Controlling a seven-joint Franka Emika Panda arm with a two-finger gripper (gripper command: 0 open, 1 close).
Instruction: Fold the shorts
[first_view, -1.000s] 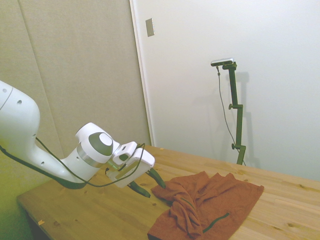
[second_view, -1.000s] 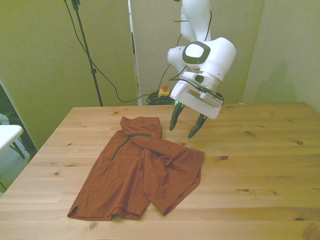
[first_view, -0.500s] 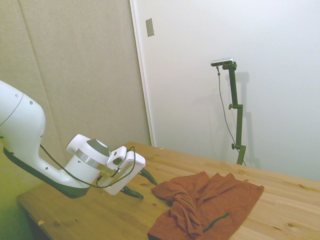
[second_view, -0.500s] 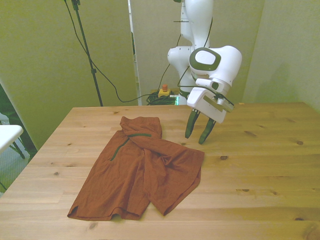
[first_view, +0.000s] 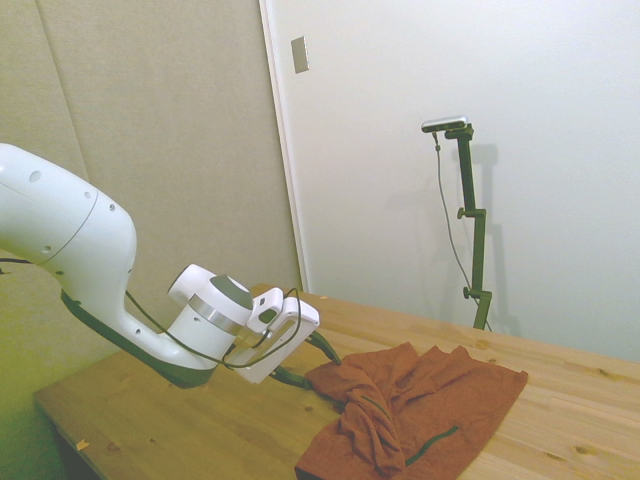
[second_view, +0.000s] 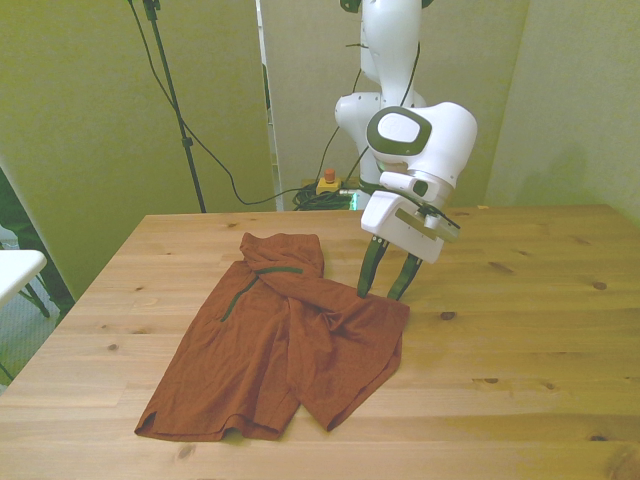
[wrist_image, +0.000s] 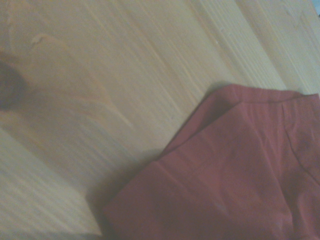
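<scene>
The wooden desk (second_view: 520, 330) fills the lower part of the front and side views; its near edge is cut off in both, and in the side view its right end runs out of the picture.

The white arm (first_view: 80, 250) bends low over the desk, its upper links cut off at the top of the front view.

The shorts (second_view: 280, 340), rust-orange and wrinkled, lie spread and partly folded over themselves just below and beside the hand, on the front view's left of it. A dark zipper line (second_view: 240, 293) shows near their far end. In the side view the shorts' (first_view: 420, 415) lower edge is cut off by the frame. The wrist view shows only a blurred corner of the shorts (wrist_image: 230, 170) lying on bare wood.

The hand (second_view: 387, 290) hangs tilted over the shorts' corner nearest it, its two dark fingers (second_view: 368, 275) spread apart. The tips are at the fabric's edge; whether they touch the cloth cannot be told. In the side view the hand (first_view: 320, 368) is in plain view.
</scene>
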